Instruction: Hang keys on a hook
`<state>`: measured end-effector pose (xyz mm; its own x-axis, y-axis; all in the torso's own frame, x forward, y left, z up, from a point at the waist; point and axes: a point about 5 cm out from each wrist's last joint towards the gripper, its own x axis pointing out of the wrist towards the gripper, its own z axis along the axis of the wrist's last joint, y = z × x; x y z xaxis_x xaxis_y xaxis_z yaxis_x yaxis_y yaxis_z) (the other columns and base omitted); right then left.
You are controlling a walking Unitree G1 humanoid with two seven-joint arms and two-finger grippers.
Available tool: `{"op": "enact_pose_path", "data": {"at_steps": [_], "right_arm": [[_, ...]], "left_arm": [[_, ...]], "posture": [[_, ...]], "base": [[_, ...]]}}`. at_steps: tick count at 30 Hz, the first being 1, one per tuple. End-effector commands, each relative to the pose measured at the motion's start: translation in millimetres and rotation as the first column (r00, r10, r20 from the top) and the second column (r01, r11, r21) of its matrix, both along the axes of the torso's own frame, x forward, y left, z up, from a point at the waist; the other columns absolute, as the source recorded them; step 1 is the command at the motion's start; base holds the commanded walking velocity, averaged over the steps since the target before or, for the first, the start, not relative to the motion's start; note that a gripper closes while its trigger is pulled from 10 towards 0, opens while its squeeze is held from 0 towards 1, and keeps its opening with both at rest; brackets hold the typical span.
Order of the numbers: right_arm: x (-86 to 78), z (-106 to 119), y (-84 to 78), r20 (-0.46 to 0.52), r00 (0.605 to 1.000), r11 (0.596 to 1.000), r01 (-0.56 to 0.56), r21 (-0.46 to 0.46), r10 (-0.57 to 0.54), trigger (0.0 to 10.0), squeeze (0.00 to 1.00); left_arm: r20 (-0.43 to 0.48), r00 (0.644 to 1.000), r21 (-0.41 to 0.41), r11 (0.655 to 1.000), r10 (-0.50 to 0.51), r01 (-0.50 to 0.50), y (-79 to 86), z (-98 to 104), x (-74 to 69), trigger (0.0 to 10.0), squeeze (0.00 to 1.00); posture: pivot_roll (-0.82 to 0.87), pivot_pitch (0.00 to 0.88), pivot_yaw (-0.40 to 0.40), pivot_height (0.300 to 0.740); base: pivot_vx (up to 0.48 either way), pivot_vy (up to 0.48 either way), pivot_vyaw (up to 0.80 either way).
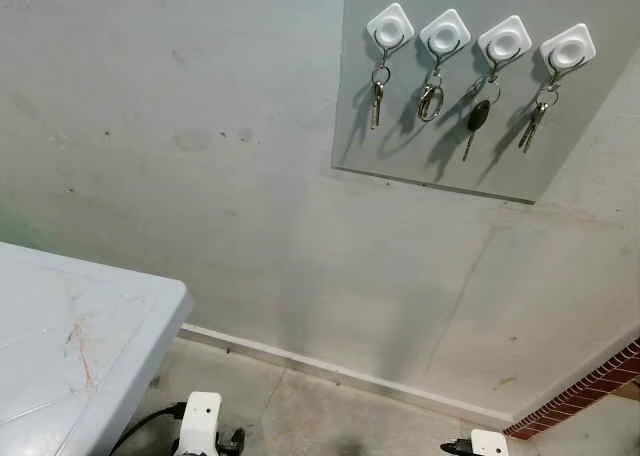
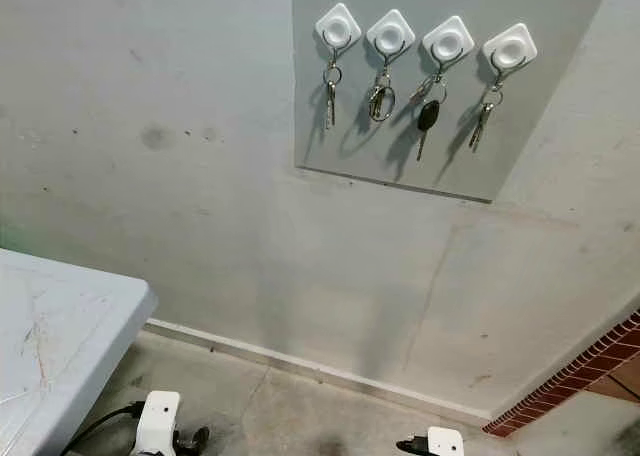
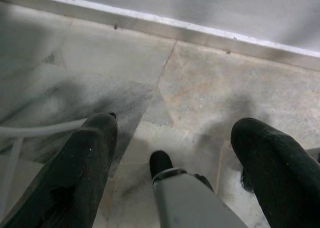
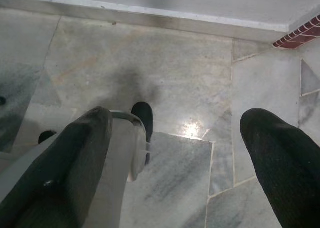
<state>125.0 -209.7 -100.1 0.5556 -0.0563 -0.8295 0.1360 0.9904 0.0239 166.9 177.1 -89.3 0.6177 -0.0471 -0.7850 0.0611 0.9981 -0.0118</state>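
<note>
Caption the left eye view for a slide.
Four white hooks on a grey wall panel each hold keys; both arms hang low near the floor.

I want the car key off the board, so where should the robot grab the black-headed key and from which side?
Grip the flat black head of the black-headed key, just below its ring on the third hook. Probably approach head-on, fingers either side of the head: it hangs tilted but free, neighbouring keys spaced clear, and its blade is thin.
</note>
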Motion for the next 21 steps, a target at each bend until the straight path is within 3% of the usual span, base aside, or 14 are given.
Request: {"op": "enact_pose_path", "data": {"at_steps": [1,21], "right_arm": [[4.2,1.6,-0.1,0.020,0.999,1.000,0.025,0.001,-0.025,10.0,0.00],[3.0,1.0,-0.4,0.008,1.000,1.000,0.013,-0.009,-0.013,10.0,0.00]], "left_arm": [[0.014,1.000,0.011,1.000,-0.001,0.001,1.5,2.2,4.7,10.0,0.00],[0.008,1.000,0.014,1.000,-0.025,0.025,-0.5,2.0,5.1,10.0,0.00]], "posture": [[-0.04,0.000,0.003,0.740],[-0.05,0.000,-0.002,0.740]], "base": [[0.000,0.000,0.00],[0.000,-0.026,0.00]]}}
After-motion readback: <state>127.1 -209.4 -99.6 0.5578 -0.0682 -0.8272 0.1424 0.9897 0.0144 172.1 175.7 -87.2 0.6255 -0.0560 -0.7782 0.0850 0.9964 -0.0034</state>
